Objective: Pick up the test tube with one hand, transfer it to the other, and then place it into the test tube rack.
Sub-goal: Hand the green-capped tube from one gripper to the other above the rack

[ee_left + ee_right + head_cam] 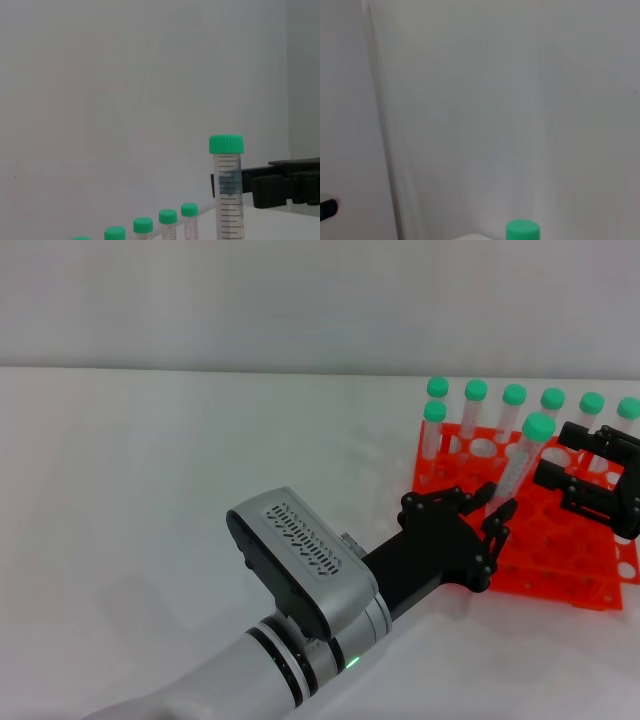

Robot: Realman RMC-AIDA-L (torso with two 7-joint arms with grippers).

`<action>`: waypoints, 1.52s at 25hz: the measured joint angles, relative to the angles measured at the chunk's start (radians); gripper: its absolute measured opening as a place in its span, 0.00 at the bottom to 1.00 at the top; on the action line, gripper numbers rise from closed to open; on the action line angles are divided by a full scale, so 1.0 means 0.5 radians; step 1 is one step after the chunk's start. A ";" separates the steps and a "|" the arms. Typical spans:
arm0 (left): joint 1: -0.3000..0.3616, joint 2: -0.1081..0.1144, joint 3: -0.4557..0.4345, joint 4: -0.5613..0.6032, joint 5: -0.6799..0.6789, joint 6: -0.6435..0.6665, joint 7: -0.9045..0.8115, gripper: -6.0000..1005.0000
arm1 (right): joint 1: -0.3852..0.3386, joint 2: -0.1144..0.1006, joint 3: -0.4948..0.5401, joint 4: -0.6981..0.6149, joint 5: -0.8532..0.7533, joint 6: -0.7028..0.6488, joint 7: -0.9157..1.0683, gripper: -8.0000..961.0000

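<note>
1. Here, in the head view, the left gripper reaches in from the white-silver arm and has its black fingers closed around the lower part of the test tube, which stands nearly upright with its green cap on top, above the near-left part of the test tube rack. The right gripper sits just beside the tube's cap end, over the rack; its fingers are parted with a clear gap, and they appear to hold nothing. Seven other green-capped tubes stand in the rack's far holes. The rack rests on the white table.

2. In the left wrist view, the test tube stands upright, its printed scale visible. The right gripper shows behind and beside it as a black block; whether it touches the tube cannot be told. Five capped tubes line up lower down.

3. In the right wrist view, a green cap and, at the left edge, a black tip show against a pale wall.
</note>
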 joint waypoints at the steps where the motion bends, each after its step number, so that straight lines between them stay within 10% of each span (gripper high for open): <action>1: 0.000 0.000 0.000 0.000 0.000 0.000 0.000 0.18 | 0.003 0.001 -0.002 -0.003 -0.002 0.005 0.009 0.71; 27: 0.012 -0.003 0.000 0.003 0.052 0.039 0.003 0.18 | 0.042 0.070 -0.039 0.002 0.006 0.030 0.090 0.68; 38: 0.013 -0.003 0.000 0.001 0.054 0.039 0.003 0.18 | 0.033 0.070 -0.041 0.005 0.014 0.031 0.043 0.27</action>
